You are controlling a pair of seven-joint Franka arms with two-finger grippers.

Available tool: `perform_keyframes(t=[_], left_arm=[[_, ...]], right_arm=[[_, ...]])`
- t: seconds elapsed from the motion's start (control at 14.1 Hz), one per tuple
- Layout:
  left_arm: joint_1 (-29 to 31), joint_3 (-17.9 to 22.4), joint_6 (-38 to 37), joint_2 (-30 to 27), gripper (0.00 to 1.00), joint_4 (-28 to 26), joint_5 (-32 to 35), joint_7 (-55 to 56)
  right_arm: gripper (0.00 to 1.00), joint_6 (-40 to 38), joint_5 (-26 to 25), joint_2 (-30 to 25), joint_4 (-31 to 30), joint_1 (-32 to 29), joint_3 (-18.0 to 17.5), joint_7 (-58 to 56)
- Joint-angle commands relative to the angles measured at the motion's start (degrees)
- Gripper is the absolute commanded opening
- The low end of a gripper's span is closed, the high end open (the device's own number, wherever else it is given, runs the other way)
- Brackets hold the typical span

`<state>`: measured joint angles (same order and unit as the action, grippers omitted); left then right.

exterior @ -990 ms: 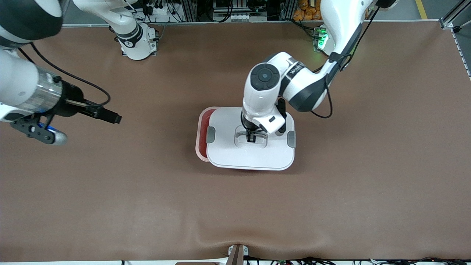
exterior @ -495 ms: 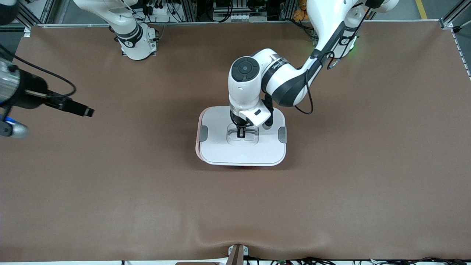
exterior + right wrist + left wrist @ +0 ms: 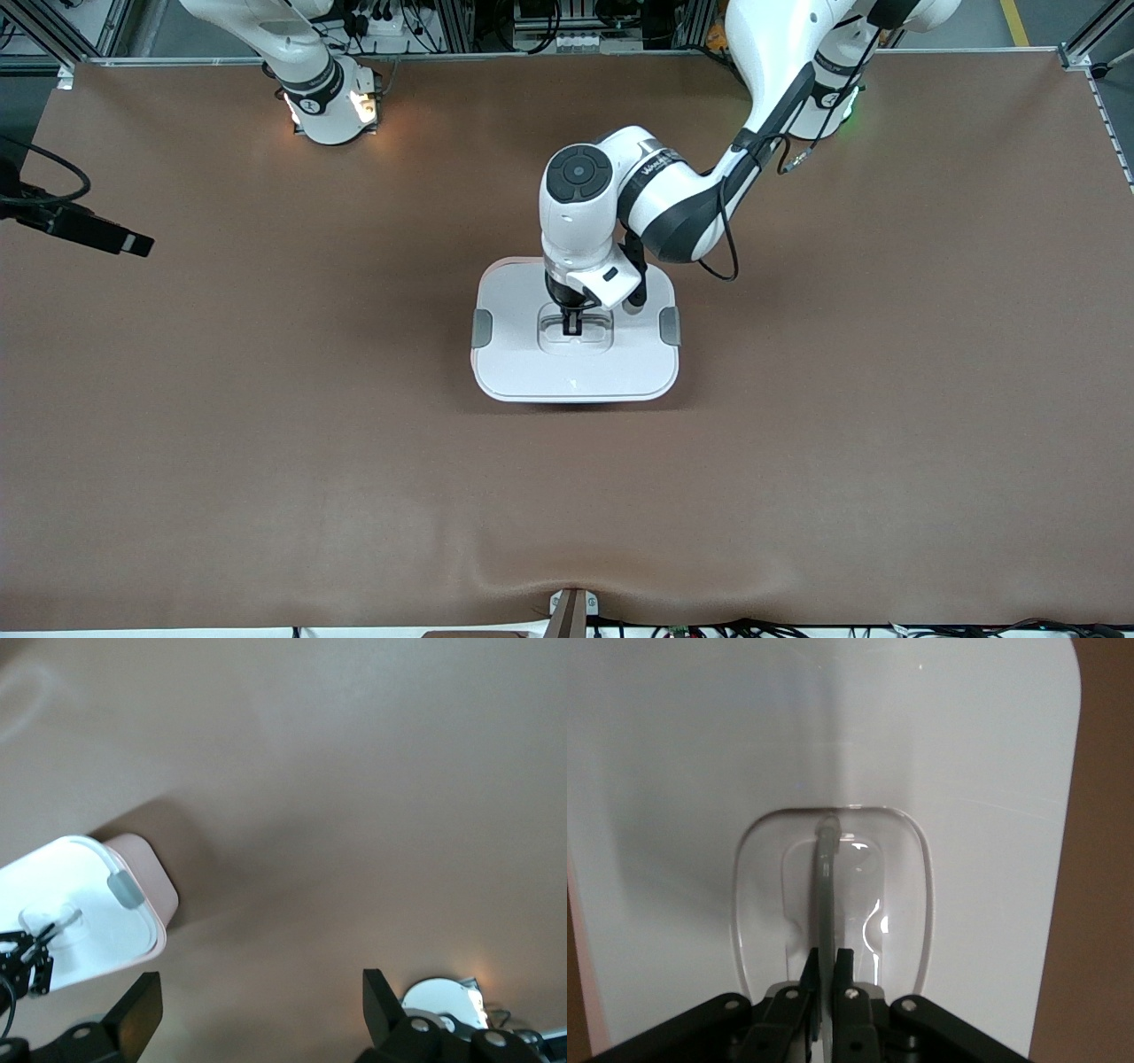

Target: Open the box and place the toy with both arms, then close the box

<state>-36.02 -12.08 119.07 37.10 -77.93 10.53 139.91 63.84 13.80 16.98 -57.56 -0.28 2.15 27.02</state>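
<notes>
The box's white lid [image 3: 576,368] lies over the pink tub and covers it, in the middle of the table. My left gripper [image 3: 572,326] stands on the lid, shut on the thin grey handle [image 3: 824,895] in the lid's recess, with one finger on each side of it [image 3: 827,952]. A grey clip [image 3: 481,328] sits at each short end of the lid. In the right wrist view the pink tub wall [image 3: 152,875] shows under the lid [image 3: 80,904]. My right gripper [image 3: 260,979] hangs open and empty over bare table toward the right arm's end. The toy is hidden.
The brown mat [image 3: 797,443] covers the whole table. The right arm's base [image 3: 332,106] and the left arm's base [image 3: 828,97] stand at the edge farthest from the front camera. A small bracket [image 3: 571,611] sits at the near edge.
My left gripper has carried the lid toward the right arm's end until it covers the pink tub. The right arm has drawn back almost out of the front view.
</notes>
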Motion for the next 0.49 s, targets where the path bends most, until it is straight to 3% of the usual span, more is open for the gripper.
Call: perform_keyframes(t=[0.0, 0.42], left_arm=[[-1.68, 0.91, -0.24, 0.69, 0.0, 1.9, 1.34, 2.38], [-2.3, 0.91, -0.86, -0.01, 0.0, 1.29, 1.51, 2.74]], right_arm=[[1.0, -2.49, 0.36, -2.21, -1.06, -3.76, -4.08, -1.95], [1.0, -2.67, -7.9, -5.11, -2.03, -1.31, -3.73, -14.96]])
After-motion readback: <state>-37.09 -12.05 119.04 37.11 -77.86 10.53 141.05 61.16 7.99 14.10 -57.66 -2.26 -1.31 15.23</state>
